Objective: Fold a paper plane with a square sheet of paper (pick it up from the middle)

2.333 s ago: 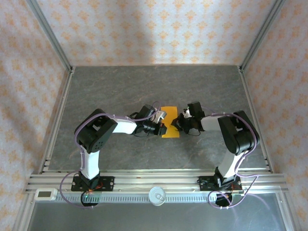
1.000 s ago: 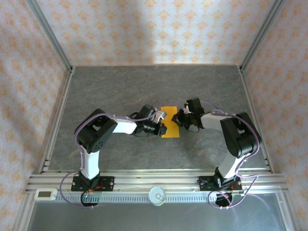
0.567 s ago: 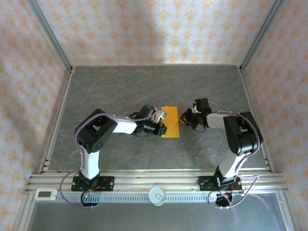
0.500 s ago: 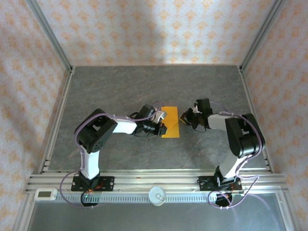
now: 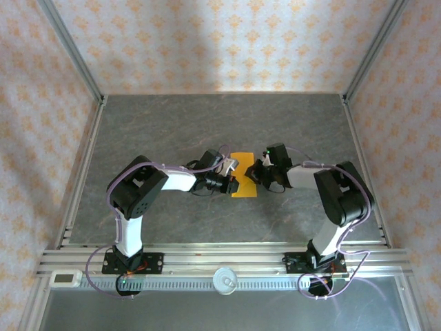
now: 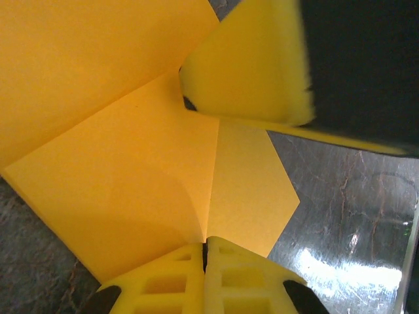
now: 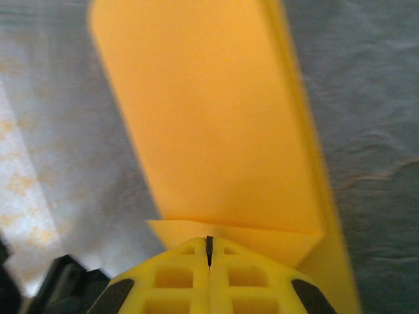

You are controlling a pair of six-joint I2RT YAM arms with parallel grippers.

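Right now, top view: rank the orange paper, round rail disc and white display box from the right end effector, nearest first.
1. orange paper, at the tips of the right end effector, mid-table.
2. round white disc, middle of the front rail.
3. white display box, front rail's far left.

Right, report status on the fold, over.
Left gripper shut, right gripper shut, tips at the paper. Paper part-folded, on table. Nothing in the way.

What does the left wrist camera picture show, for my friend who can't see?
Folded orange paper lies on a grey table. The shut left end effector touches it at the bottom, and another yellow finger meets it at the top.
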